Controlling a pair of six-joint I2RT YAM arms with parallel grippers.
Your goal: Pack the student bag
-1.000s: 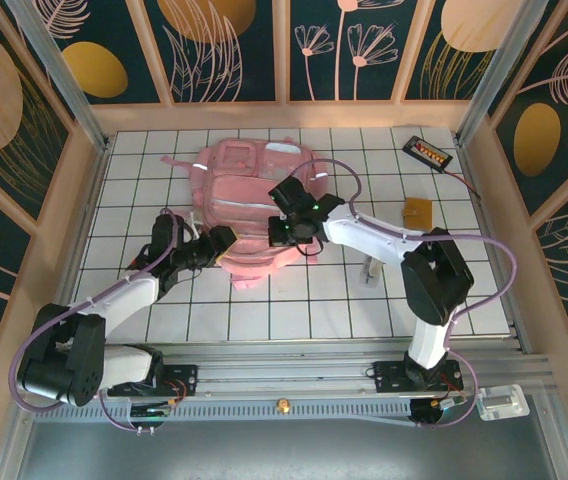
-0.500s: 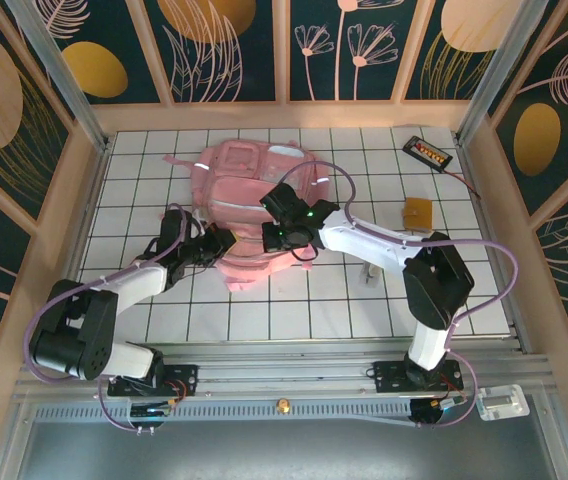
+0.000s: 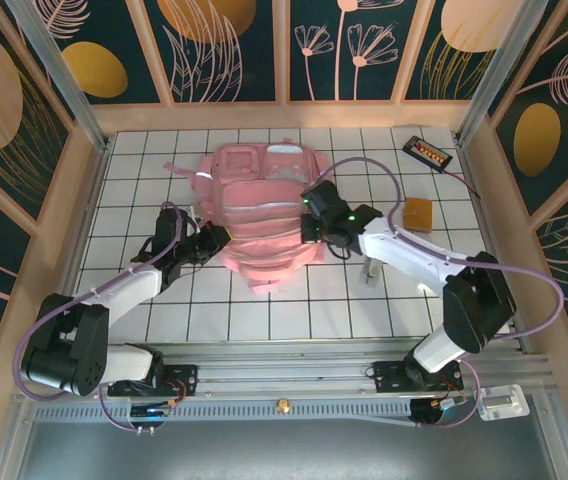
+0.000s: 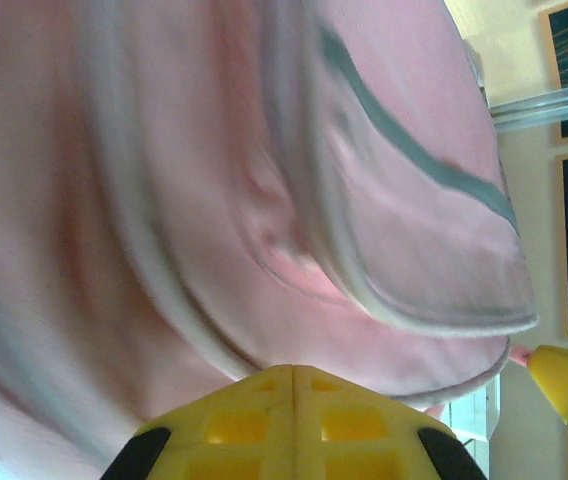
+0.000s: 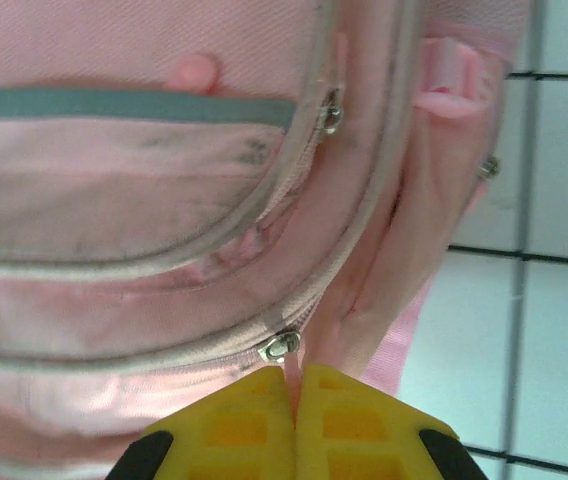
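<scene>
White gridded tabletop [image 3: 344,310], dark floral wall panels [image 3: 244,70]

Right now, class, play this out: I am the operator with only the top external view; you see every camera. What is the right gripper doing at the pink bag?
Observer: From the right wrist camera, the right gripper is shut, pinching a pink zip pull right at a metal slider on the student bag.
Operator: And the left gripper?
Observer: Shut as well, tips against the bag's pink fabric; the picture is blurred, so I cannot tell whether any is caught.
Operator: Other sliders?
Observer: A second slider shows on another zip line, further from the fingers.
</scene>
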